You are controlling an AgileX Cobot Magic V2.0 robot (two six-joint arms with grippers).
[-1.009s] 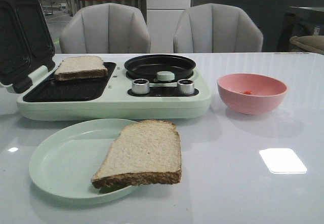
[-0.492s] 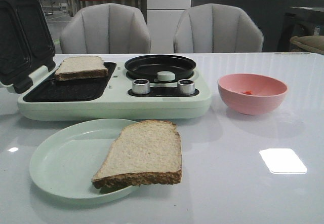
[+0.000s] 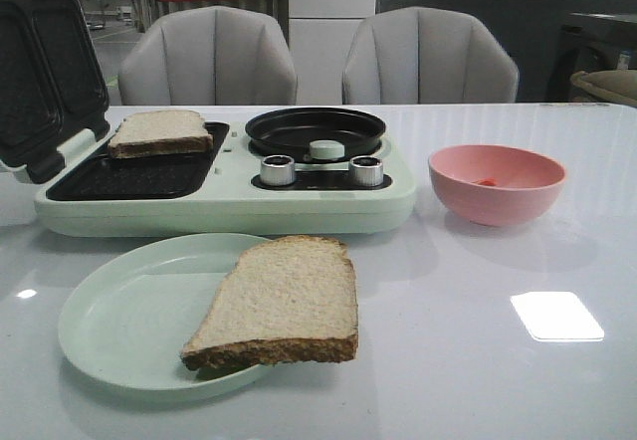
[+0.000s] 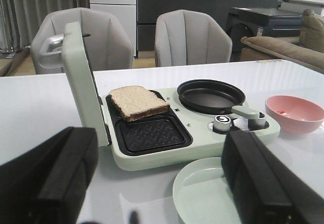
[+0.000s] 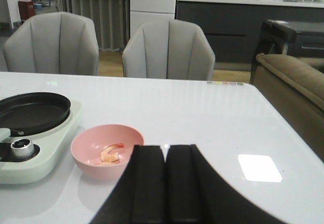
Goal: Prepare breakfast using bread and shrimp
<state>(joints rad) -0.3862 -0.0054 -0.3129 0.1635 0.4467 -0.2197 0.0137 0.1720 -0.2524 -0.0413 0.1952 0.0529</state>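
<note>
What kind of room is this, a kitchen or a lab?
Probably a mock dining or kitchen area in a showroom or lab: a white table with a breakfast maker, padded chairs behind it, and a sofa to one side.

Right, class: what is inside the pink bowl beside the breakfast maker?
The pink bowl holds one small curled shrimp, orange-pink and whitish, lying on its bottom. From the front view only an orange speck shows, since the near wall covers the rest of the bowl's floor.
</note>
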